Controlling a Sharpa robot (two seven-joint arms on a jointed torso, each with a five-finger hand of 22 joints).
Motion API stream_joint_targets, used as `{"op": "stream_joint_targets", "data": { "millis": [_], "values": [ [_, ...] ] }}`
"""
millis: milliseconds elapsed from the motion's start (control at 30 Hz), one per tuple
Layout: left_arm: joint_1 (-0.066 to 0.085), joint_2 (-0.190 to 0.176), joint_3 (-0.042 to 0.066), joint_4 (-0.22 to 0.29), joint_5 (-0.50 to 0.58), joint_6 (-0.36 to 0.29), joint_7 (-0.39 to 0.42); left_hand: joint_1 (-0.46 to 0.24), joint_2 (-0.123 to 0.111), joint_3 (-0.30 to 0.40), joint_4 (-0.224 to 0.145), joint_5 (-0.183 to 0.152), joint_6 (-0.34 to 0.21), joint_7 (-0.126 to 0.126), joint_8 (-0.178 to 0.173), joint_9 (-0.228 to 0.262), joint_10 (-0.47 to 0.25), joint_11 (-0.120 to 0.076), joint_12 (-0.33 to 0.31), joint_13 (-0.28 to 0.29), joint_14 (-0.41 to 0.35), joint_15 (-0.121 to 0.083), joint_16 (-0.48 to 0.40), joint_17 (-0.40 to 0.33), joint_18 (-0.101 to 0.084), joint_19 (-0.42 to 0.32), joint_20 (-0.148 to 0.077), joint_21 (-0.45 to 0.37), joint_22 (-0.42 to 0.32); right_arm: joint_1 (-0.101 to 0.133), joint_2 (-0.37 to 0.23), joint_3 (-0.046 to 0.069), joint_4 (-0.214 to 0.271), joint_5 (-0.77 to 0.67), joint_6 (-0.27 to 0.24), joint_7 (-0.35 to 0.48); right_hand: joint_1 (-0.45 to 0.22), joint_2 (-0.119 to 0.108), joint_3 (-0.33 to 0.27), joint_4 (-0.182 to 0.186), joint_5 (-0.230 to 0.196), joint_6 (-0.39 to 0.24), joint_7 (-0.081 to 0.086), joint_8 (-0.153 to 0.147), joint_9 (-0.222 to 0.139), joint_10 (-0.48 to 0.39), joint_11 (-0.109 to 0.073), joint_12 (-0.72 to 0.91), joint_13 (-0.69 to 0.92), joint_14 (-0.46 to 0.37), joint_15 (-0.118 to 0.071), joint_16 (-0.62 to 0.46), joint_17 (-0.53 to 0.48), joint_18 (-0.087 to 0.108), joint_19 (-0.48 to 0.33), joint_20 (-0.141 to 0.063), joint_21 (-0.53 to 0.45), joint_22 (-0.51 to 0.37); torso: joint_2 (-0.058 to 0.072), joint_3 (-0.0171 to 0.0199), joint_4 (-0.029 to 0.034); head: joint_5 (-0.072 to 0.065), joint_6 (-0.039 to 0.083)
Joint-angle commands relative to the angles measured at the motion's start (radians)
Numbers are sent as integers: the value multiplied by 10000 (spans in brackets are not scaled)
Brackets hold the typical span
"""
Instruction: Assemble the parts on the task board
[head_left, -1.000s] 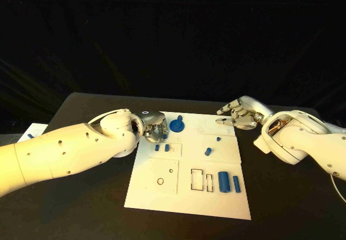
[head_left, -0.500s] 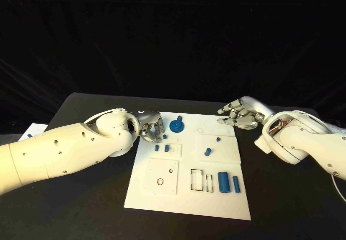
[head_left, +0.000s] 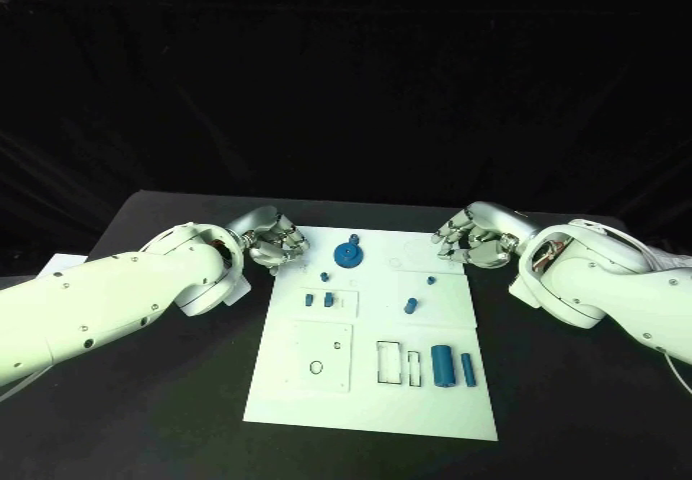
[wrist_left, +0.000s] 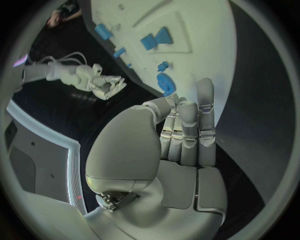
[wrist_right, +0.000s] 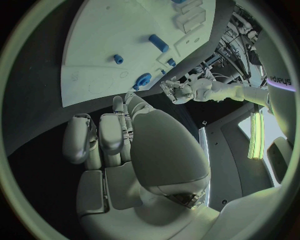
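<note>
Left hand (head_left: 271, 243) now sitting off task board (head_left: 289, 395) far-left corner, above black bench (head_left: 159, 420), having withdrawn from blue parts; fingers together, curled toward thumb, holding nothing. Right hand (head_left: 473, 238) hovering beside far-right corner, fingers curled, empty. Blue round part (head_left: 348, 254) staying near board's far edge.

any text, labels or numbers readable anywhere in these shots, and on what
A dark word on the white casing at the rim of the right wrist view: "Sharpa".
Task board: outlines and holes, no words or numbers.
Blue parts: no marks to read.
</note>
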Motion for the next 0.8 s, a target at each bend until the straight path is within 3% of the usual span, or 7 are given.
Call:
{"op": "stream_joint_targets", "data": {
  "millis": [33, 133, 267, 800],
  "values": [
    [0, -142, -45, 188, 6790, -323, 1994, -86, 55, -225, 23, -55, 145, -14, 100, 13, 201, -25, 238, 81, -190, -24, -266, -361, 173, -115, -2, -133, -70, -77, 13, -6, 140, -2486, 993, -156, -41, -114, 264, -38, -179, 83, -132, -66, 10, 248, -48, -197, -418, 154, -27, -40, 0, 118, 61, -8, -27, 62, 12, -8, 0, -165, 28],
    [-2, -320, -89, 414, 8424, 101, 2536, -317, 83, -507, 124, -51, 142, -40, 123, -7, 187, -50, 383, 132, -230, -16, -329, -487, 172, -147, 11, -215, -113, -143, 27, -9, 234, -3229, 1223, -262, -137, -195, 413, -54, -317, 176, -178, -67, 16, 423, -66, -321, -678, 182, -61, -29, 13, 108, 92, -27, -16, 92, 14, -10, 0, -281, 35],
    [-6, -544, -133, 727, 9412, 502, 2946, -519, 95, -794, 212, -41, 106, -42, 132, -33, 103, -46, 494, 166, -273, -6, -355, -579, 173, -166, 27, -306, -166, -203, 63, -13, 298, -3867, 1331, -383, -193, -249, 518, -67, -366, 156, -213, -92, 1, 413, -85, -453, -856, 190, -72, -50, -10, 108, 97, -42, -21, 91, 13, -12, -1, -315, 29],
    [-11, -883, -162, 1253, 9954, 835, 3270, -516, 143, -955, 178, -27, 51, -30, 130, -59, -4, -32, 587, 191, -355, 2, -416, -726, 174, -176, 37, -388, -213, -306, 380, -69, 224, -4432, 1457, -583, -339, -291, 706, -38, -441, 76, -226, -102, -38, 359, -93, -579, -1157, 197, -110, -90, -51, 113, 94, -63, -42, 72, 12, -10, 14, -370, 16]
  ]
}}
